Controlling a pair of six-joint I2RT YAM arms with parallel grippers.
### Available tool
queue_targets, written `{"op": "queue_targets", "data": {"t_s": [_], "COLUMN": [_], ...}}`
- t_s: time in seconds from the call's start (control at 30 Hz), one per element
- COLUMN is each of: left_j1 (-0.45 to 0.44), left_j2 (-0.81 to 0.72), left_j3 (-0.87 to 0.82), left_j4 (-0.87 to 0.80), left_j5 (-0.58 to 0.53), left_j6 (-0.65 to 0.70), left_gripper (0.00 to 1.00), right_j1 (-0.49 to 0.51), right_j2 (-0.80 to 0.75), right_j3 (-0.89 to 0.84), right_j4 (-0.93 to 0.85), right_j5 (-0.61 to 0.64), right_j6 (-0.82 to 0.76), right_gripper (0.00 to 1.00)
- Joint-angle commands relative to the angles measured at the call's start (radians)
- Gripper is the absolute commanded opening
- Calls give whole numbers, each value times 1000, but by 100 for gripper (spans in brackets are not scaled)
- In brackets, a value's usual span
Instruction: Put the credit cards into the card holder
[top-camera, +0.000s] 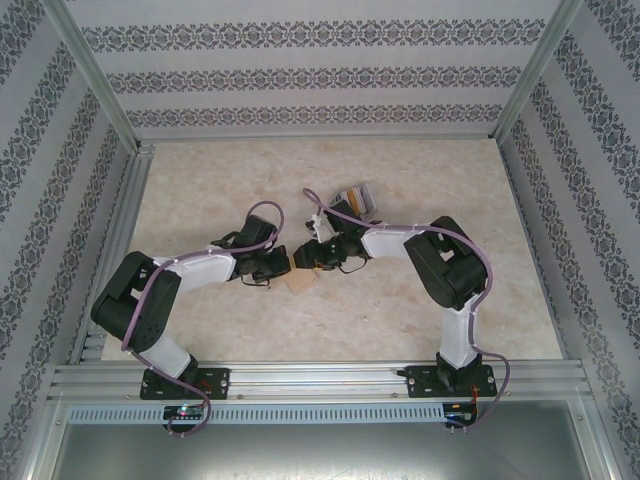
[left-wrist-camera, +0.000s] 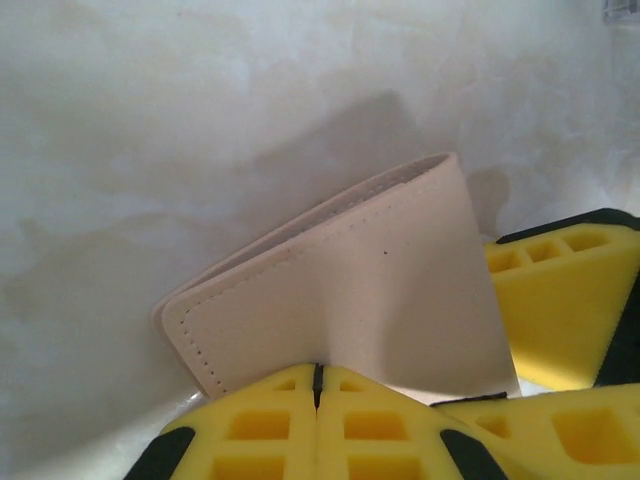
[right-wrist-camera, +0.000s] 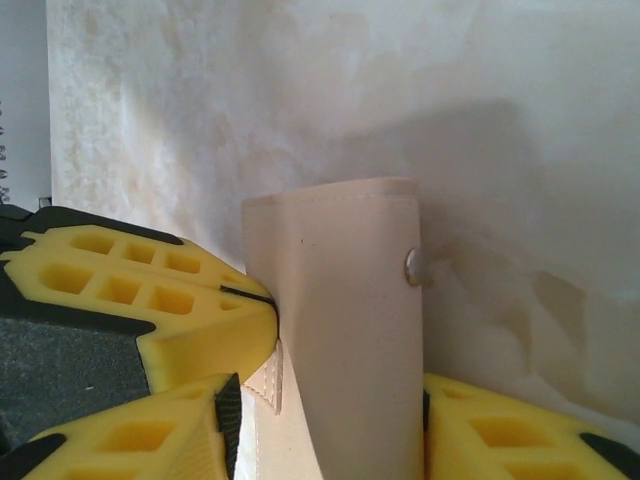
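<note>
Card holder (top-camera: 300, 283): stood on edge at the table's (top-camera: 450, 170) middle, between both claws.
Left gripper (left-wrist-camera: 317, 385): fingers pressed together, pinching the card holder's near edge.
Right gripper (right-wrist-camera: 330, 430): narrowed, closing around the card holder's two sides.
Credit cards (top-camera: 357, 196): lay farther off, to the right, well apart.

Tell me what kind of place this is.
Probably a lab robot cell: aluminium frame posts, patterned wallpaper panels as walls, a marbled tabletop fronted by a mounting rail.
</note>
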Motion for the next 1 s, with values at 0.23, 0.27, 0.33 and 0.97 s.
{"op": "queue_targets", "data": {"t_s": [0.23, 0.27, 0.33, 0.97], "left_j1": [5, 5, 6, 113], "left_j2": [-14, -34, -85, -192], "left_j3": [-54, -44, -5, 39], "left_j4": [-187, -204, -262, -220], "left_j5": [-85, -97, -138, -104], "left_j6": [-20, -16, -3, 71], "left_gripper": [9, 14, 26, 32], "right_j1": [9, 0, -18, 108], "right_j2": [-26, -41, -85, -458], "right_j3": [-20, -28, -42, 181], "right_j4": [34, 33, 1, -830], "right_j5": [-17, -9, 42, 1129], "right_j6": [7, 2, -26, -378], "right_gripper": [14, 13, 12, 16]}}
